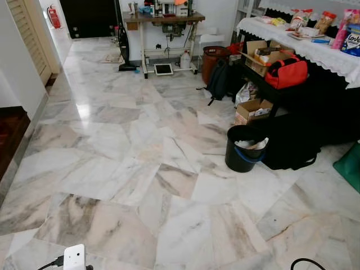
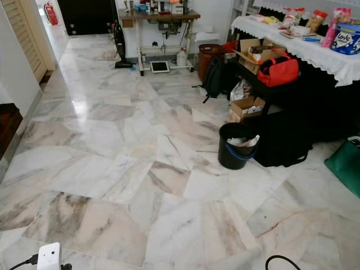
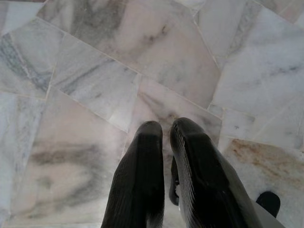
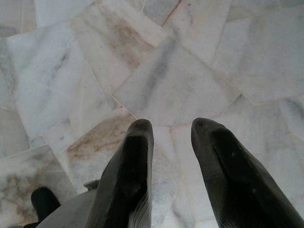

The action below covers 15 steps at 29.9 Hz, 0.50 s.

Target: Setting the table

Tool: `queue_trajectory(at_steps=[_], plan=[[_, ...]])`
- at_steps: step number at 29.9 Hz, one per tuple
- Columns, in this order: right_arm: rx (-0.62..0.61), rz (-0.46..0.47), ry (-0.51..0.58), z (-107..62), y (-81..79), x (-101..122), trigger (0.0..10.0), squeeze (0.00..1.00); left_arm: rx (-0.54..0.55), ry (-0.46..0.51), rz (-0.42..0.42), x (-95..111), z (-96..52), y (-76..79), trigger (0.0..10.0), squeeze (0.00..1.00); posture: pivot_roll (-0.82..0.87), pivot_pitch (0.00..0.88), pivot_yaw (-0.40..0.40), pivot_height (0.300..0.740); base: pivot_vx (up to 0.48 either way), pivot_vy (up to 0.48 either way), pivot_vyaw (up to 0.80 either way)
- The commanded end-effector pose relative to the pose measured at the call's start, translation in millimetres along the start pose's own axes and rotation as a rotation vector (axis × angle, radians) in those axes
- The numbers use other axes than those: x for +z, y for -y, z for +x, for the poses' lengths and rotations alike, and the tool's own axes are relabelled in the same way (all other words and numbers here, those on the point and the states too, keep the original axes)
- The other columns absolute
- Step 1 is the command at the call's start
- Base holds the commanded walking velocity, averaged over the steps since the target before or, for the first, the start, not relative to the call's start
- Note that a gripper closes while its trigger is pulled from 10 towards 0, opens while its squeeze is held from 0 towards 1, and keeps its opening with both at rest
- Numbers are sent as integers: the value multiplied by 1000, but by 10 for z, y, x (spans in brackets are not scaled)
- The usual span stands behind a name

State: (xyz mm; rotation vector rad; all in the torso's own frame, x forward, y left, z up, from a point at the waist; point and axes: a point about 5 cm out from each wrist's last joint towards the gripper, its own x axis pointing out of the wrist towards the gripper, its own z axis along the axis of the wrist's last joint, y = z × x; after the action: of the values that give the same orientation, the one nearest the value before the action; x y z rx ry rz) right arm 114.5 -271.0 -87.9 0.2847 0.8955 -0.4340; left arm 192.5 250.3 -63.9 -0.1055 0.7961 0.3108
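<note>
A table with a white lace cloth [image 1: 329, 57] stands at the far right, holding snack packets [image 1: 325, 21] and a blue box [image 1: 352, 40]. Both arms hang low over the marble floor [image 1: 140, 146], far from the table. In the left wrist view my left gripper [image 3: 166, 130] points down at bare tiles, its two black fingers almost touching and holding nothing. My right gripper [image 4: 171, 128] also points at the floor, open with an empty gap between its fingers.
Under and beside the table sit a red bag [image 1: 287, 73], cardboard boxes [image 1: 253, 111], a black bucket [image 1: 244, 147], a black bag [image 1: 289, 143] and a green bag [image 1: 351, 166]. A sewing table [image 1: 163, 19] stands at the back. A dark wooden step [image 1: 8, 135] borders the left.
</note>
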Motion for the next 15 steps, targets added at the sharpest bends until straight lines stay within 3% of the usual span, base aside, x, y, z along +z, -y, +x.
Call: queue_trajectory(at_steps=[1,12,15], plan=[[-4,21,23,-3,7,15,10000,0,12,-1,1,-32,-12,-34,10000,0,101,24,-27,740,0,0,0],[-22,33,27,-10,3,-12,10000,0,46,-28,15,-59,-54,-318,10000,0,92,0,-14,740,0,0,0],[-32,31,14,-12,14,-28,10000,0,47,-29,16,-57,-56,-332,10000,0,92,1,-15,740,0,0,-604]])
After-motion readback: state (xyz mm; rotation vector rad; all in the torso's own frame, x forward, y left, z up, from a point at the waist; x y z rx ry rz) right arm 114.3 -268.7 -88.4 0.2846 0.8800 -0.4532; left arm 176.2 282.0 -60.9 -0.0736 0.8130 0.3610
